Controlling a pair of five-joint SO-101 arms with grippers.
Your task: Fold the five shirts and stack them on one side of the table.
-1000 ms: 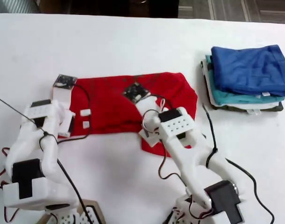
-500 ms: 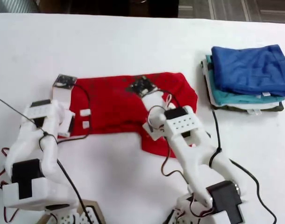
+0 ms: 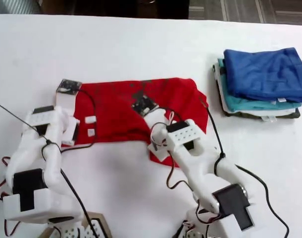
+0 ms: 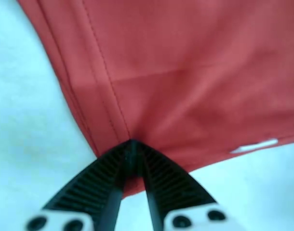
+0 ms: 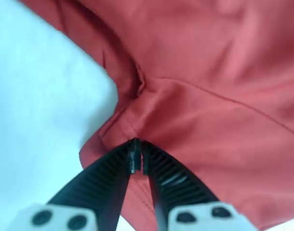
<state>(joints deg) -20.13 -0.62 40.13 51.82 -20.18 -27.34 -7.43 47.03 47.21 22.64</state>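
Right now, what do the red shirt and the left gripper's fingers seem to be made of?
Red shirt: thin matte cloth, perhaps cotton, judging by stitched hems and soft creases. Left gripper fingers: probably hard black plastic, matte, with moulded ribs.

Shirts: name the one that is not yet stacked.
The red shirt: it lies apart mid-table, the left claw and right claw shut on its edge; the blue shirt and teal shirt sit folded, stacked.
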